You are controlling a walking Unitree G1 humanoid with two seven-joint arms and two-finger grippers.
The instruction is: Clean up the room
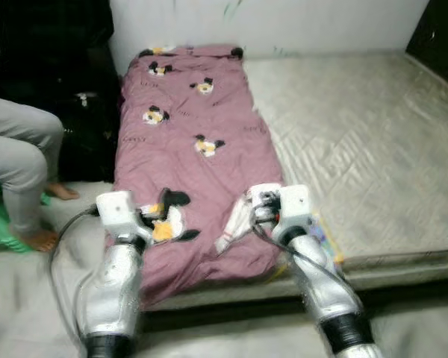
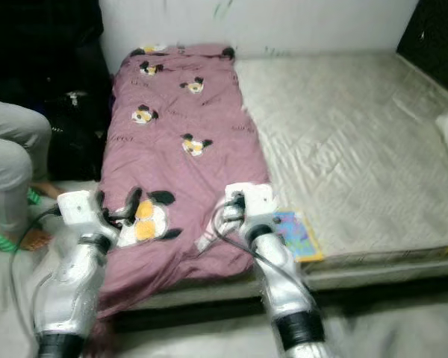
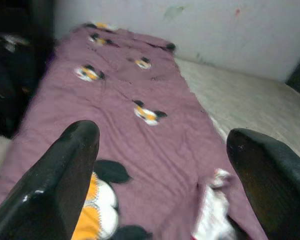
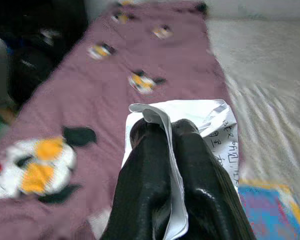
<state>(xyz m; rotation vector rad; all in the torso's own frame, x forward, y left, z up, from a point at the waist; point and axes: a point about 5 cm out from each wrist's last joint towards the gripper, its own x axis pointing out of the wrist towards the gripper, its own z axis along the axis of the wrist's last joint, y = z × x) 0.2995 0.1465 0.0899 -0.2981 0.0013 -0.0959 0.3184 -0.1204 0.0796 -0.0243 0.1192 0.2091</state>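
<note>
From the head camera, a mauve blanket lay long-ways up the mattress, its length running from the near edge to the wall, with both arms over its near end. Along the left gripper, fingers gaped wide and empty, probably ready to help. Along the right gripper, fingers were pinched on a printed paper (litter, likely) just above the blanket.

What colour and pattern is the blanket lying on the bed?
The blanket is dusty pink-purple with black, white and orange cartoon figures, clearest in the left eye view.
</note>
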